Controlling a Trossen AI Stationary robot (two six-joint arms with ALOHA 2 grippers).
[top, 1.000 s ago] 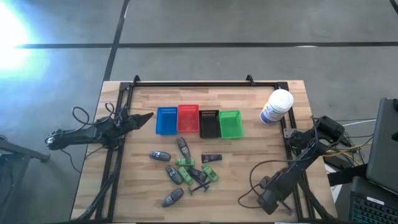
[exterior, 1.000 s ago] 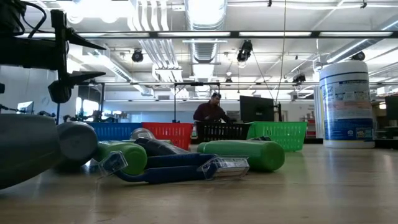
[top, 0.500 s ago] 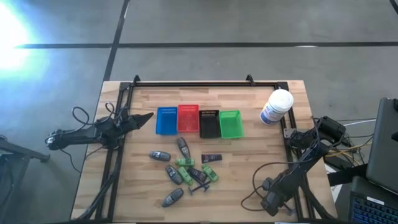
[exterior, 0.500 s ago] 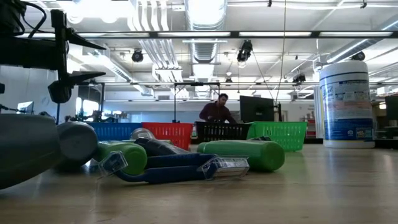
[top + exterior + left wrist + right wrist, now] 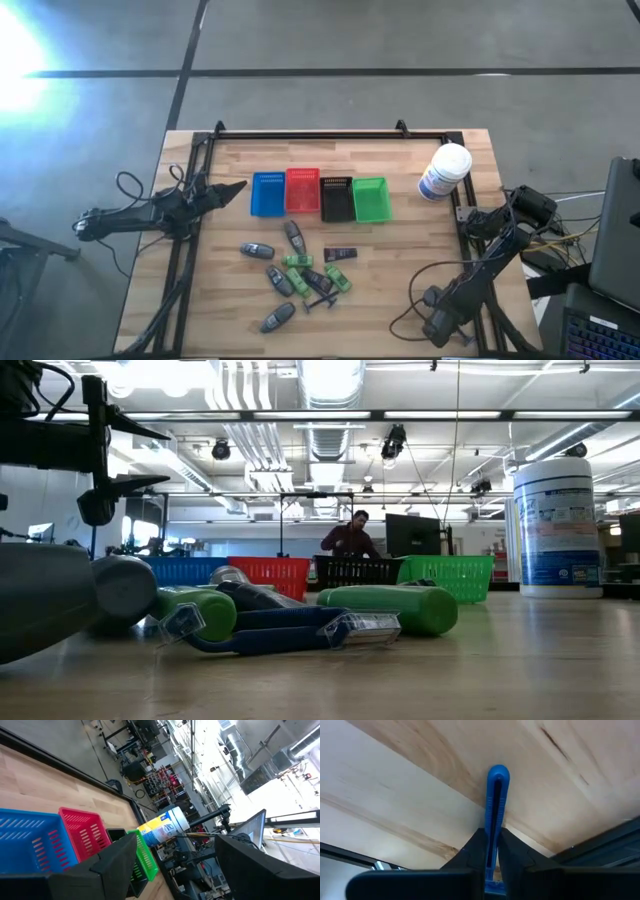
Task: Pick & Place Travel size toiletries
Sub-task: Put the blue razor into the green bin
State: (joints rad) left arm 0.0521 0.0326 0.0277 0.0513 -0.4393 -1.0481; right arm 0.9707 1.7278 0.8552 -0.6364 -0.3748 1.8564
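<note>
The travel size toiletries (image 5: 300, 275) lie in a loose pile on the wooden table's near middle: grey tubes (image 5: 257, 250), green packets (image 5: 297, 261), a dark maroon packet (image 5: 340, 253). Up close they show as green items (image 5: 390, 610) and a blue piece (image 5: 270, 632). My left gripper (image 5: 240, 186) hovers open at the table's left edge, beside the blue basket. My right gripper (image 5: 440, 325) hangs shut over the near right corner, pointing down at bare wood. A narrow blue strip (image 5: 497, 785) with a dark line along it shows between its fingers. My right gripper's shut fingers (image 5: 475, 847) have the narrow blue strip (image 5: 498, 800) between them, sticking out past their ends over the wood. That strip is a held thing, not part of the gripper.
Blue (image 5: 267, 193), red (image 5: 302, 190), black (image 5: 336, 198) and green (image 5: 369, 199) baskets stand in a row at the table's far middle. A big white round container (image 5: 445, 172) stands far right. A black frame rail (image 5: 310, 136) runs along the far edge. A person shows in the room behind.
My right arm's wrist has shifted slightly toward the table's right edge above the near right corner. The toiletries and baskets have stayed where they were.
</note>
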